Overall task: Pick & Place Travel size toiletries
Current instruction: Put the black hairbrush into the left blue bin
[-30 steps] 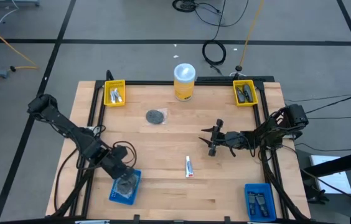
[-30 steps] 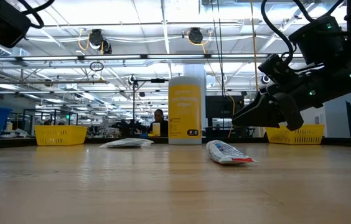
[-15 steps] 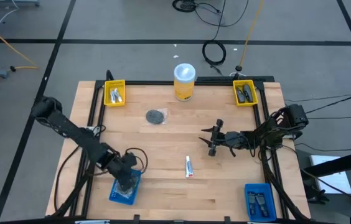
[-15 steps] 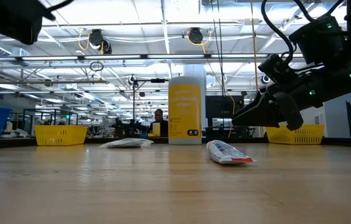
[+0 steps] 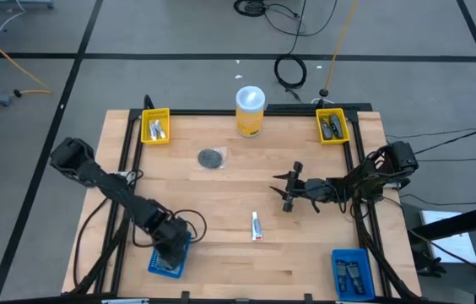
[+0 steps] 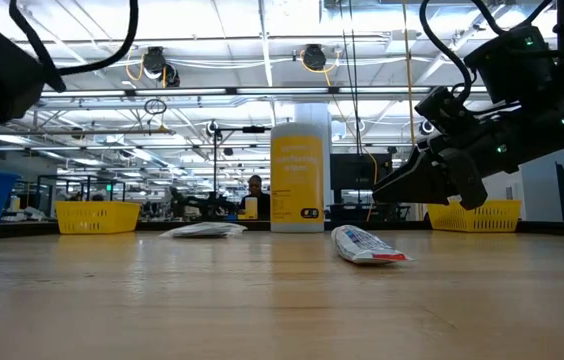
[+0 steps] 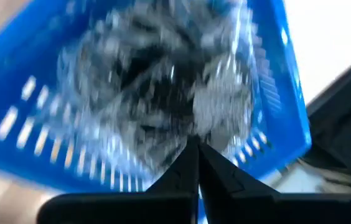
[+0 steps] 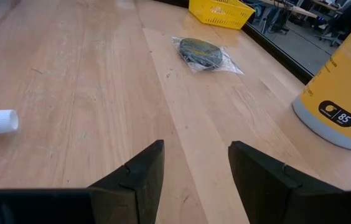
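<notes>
At the bench's [image 5: 221,203] near-left corner, left hand [image 5: 170,245] sits over the blue bin [image 5: 159,266], fingers [image 7: 191,168] pressed together, tips empty; a wrapped dark disc [image 7: 163,93] lies in the bin. Wide bare wood mid-bench. Right hand [image 5: 286,190] hovers right of centre, fingers [image 8: 138,174] spread, empty. White tube [image 5: 256,226] just nearer; second wrapped disc [image 5: 212,158] well apart, near the yellow canister [image 5: 250,111].

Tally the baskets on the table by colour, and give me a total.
Yellow baskets: 2, one at the far left corner and one at the far right corner.
Blue baskets: 2, one at the near left under the left gripper and one at the near right.
Total: 4 baskets.
</notes>
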`<action>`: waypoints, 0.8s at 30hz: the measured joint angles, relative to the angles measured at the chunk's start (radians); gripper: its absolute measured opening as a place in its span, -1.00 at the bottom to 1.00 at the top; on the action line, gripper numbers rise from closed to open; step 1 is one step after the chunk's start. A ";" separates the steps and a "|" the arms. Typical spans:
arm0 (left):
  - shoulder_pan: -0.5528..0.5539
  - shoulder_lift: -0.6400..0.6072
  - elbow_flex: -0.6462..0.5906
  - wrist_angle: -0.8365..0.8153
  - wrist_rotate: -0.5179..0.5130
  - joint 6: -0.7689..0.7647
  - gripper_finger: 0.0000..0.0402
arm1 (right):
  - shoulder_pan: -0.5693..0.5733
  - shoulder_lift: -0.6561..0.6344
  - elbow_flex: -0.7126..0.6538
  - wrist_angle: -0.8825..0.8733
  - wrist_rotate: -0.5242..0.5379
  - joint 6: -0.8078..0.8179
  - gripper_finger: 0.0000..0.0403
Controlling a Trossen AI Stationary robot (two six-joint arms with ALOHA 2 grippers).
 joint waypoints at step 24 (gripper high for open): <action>0.728 -0.058 0.001 0.336 -0.576 1.180 -0.55 | 0.000 0.000 0.000 0.001 0.000 0.000 -0.15</action>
